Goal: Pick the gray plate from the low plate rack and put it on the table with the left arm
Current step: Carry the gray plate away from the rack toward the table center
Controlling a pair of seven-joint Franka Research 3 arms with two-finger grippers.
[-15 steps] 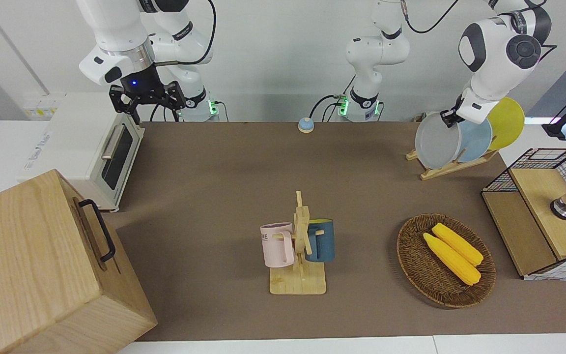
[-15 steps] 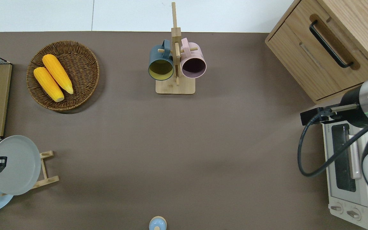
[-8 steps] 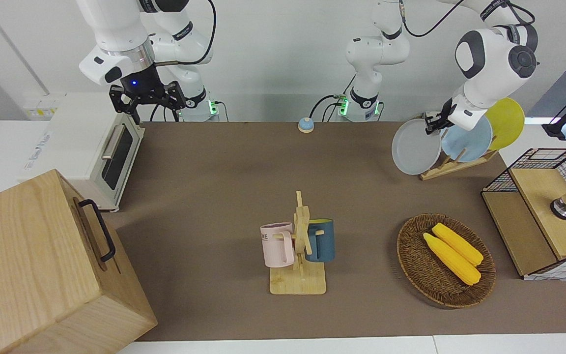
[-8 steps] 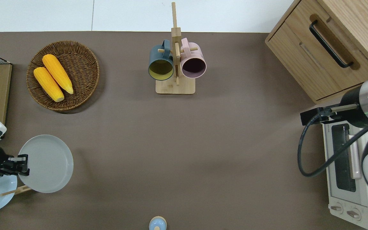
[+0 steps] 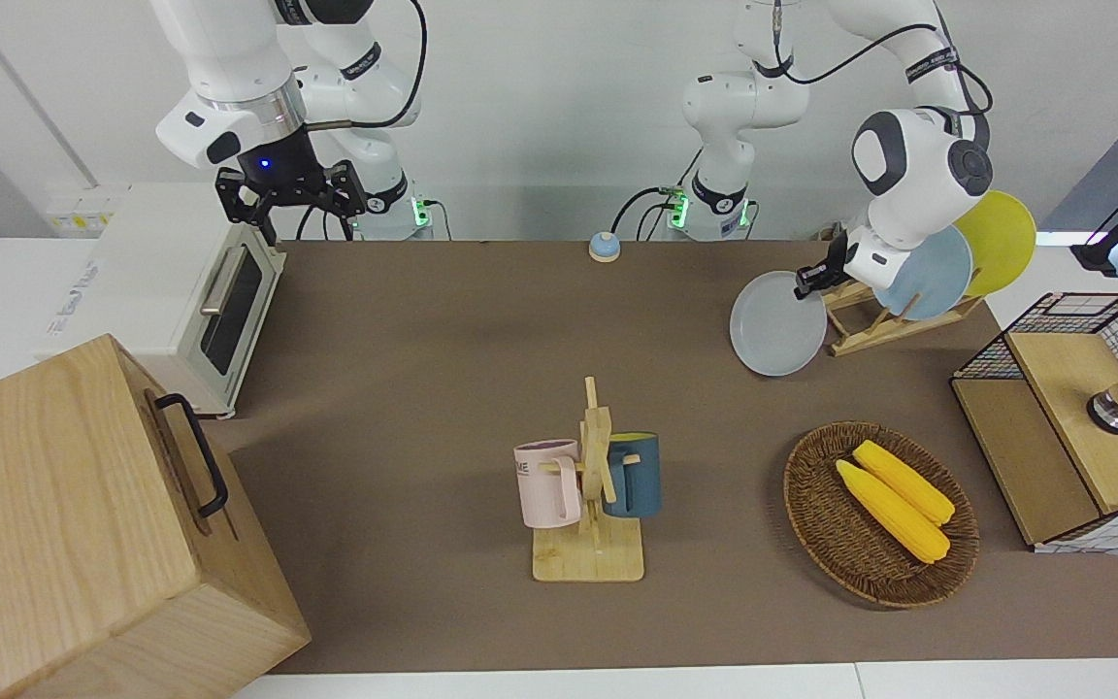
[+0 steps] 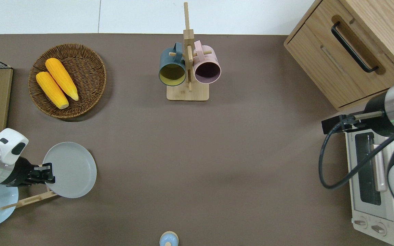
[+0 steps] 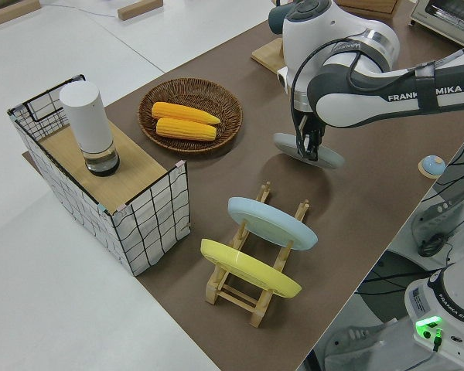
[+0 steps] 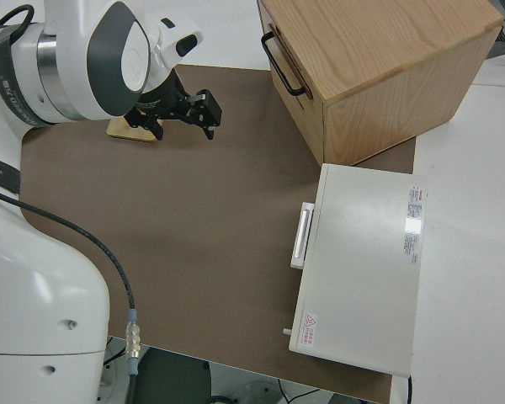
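over brown table [image 6: 217, 153], left end effector [image 6: 48, 172] clamps gray plate [image 6: 72, 169] beside low plate rack [image 7: 251, 290]; wicker basket [image 6: 91, 73] nearby.

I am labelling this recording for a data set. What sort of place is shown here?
Probably a robotics lab staged as a kitchen: a toaster oven, a mug stand, a basket of corn, and the left pincer holding a gray plate.

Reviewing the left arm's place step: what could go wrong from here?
1. The left claw pinches only the rim of the gray plate, held tilted over the table; it may slip or land edge-first.
2. The plate's edge overlaps the low plate rack in the overhead view, so it could clip a slat.
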